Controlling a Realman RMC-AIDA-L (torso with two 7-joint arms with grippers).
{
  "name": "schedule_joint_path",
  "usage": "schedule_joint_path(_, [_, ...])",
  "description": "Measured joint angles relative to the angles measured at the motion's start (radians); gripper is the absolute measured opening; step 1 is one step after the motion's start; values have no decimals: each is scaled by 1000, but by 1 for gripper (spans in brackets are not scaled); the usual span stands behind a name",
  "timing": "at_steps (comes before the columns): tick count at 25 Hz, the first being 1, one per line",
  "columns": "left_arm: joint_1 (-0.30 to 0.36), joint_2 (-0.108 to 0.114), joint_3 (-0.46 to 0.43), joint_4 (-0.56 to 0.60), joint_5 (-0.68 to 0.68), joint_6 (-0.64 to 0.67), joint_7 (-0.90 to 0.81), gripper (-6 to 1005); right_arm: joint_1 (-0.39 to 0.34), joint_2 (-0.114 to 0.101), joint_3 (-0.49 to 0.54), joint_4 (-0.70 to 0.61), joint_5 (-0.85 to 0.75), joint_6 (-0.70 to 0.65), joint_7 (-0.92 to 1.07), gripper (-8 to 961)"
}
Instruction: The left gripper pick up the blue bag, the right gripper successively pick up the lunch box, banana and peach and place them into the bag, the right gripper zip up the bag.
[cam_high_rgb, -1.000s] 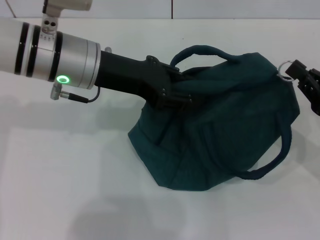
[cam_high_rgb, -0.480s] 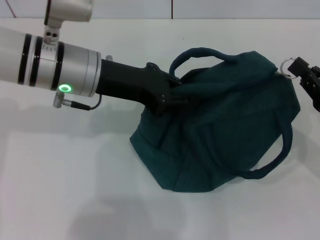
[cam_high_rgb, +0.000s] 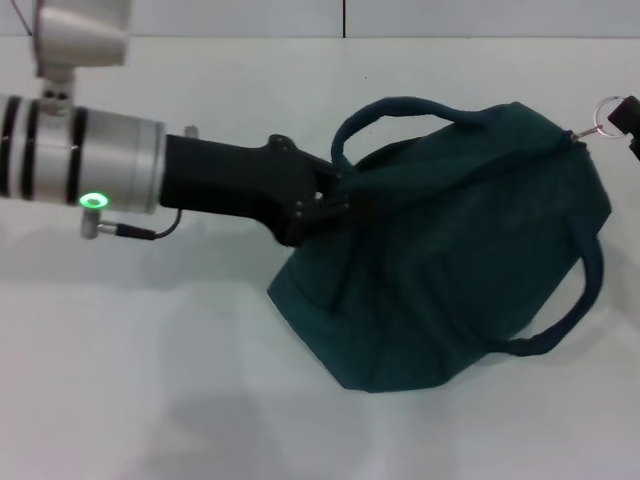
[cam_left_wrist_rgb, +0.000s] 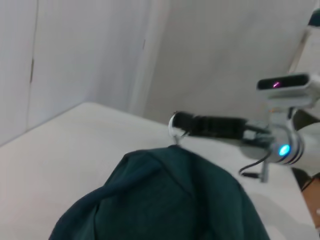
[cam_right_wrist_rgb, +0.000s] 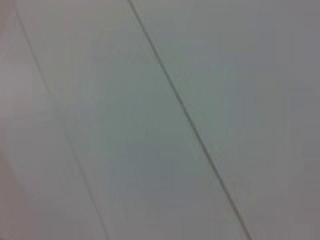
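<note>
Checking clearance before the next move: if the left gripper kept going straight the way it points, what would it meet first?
The blue bag. The left gripper is still closing on its fabric below the handle, so going on would likely push into the bag's body.

Looked like a robot lab or test room to me, not anyone's home. The worktop was plain white with nothing homey on it, just a teal bag sitting there. Behind it were bare pale wall panels with thin seams between them, no pictures, no shelves. The right wrist view showed only more of that blank paneling. A metal arm with a green status light reached over the worktop, which pretty much sealed it.
</note>
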Motion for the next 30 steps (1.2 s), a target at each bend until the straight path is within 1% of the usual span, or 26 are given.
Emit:
schedule_joint_path(2, [12,1,-27,-2,-13,29,20,113,2,-1,1,-1,0,26,0,12])
schedule_joint_path(3, [12,1,-27,-2,-13,29,20,106,5,-1,1,-1,-1,41,0,12])
schedule_joint_path(4, [23,-1,-83,-12,-23,76,47,99,8,-1,-1,-1,-3,60,0,12])
schedule_joint_path(6, [27,-3,-119,-29,-32,99,64,86,12,-1,-6,-2,-7,88,-1,12])
schedule_joint_path(9, [27,-1,-145,-68,-40,108,86,60,22,0,-11,-2,-11,118,-1,12])
schedule_joint_path(12, [22,1,-167,-106,-41,110,106,62,27,0,-19,0,-13,134,-1,13])
schedule_joint_path(16, [22,6,-218,-121,-46,114,113,64,32,1,-27,0,-14,190,-2,13])
schedule_joint_path(20, [31,9,-245,-132,-58,115,119,67,43,5,-65,0,-15,246,-3,13])
schedule_joint_path(24, [32,17,-268,-169,-64,115,140,69,58,7,-99,1,-15,281,-4,13])
schedule_joint_path(30, [28,21,-321,-210,-66,111,163,73,68,9,-157,1,-15,286,-4,13])
